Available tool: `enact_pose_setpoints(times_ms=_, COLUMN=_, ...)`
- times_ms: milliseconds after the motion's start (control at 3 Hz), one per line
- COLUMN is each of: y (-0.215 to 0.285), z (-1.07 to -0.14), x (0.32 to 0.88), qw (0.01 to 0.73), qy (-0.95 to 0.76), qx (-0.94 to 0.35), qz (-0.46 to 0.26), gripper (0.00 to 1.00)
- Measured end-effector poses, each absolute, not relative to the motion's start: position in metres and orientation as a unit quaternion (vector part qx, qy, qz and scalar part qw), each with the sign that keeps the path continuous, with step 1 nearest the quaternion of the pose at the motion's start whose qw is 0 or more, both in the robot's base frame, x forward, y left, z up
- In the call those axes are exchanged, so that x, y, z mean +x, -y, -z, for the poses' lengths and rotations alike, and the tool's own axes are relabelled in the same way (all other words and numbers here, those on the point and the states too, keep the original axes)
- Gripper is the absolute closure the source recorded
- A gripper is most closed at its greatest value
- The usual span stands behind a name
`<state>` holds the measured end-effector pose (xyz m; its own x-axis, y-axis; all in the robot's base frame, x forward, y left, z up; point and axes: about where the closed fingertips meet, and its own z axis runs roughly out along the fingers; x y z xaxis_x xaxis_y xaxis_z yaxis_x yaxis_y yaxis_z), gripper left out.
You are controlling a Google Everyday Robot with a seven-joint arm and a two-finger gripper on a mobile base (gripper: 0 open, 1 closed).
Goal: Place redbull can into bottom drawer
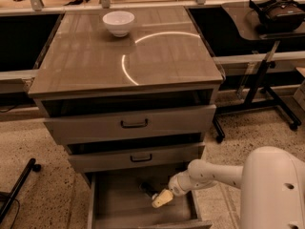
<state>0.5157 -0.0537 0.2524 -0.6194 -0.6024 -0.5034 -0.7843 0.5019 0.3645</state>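
Redbull can (148, 190) is down in the bottom drawer (119, 208), touching the gripper (162, 198) at its 10 o'clock, long axis 10-to-4. Can't tell if it's gripped tbh.

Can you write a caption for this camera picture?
Robot gripper next to the redbull can inside the open bottom drawer.

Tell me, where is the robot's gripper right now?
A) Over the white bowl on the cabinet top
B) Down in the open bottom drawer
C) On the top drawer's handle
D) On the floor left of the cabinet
B: the gripper is down inside the open bottom drawer, right beside the redbull can and well below the white bowl on the cabinet top.
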Motion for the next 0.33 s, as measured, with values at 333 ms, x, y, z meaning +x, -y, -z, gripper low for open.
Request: enact_pose_setpoints(times_ms=333, y=0.0675, z=-0.2730, x=0.5148, qw=0.177, qy=-0.847, qx=-0.411, qz=-0.286, gripper=0.00)
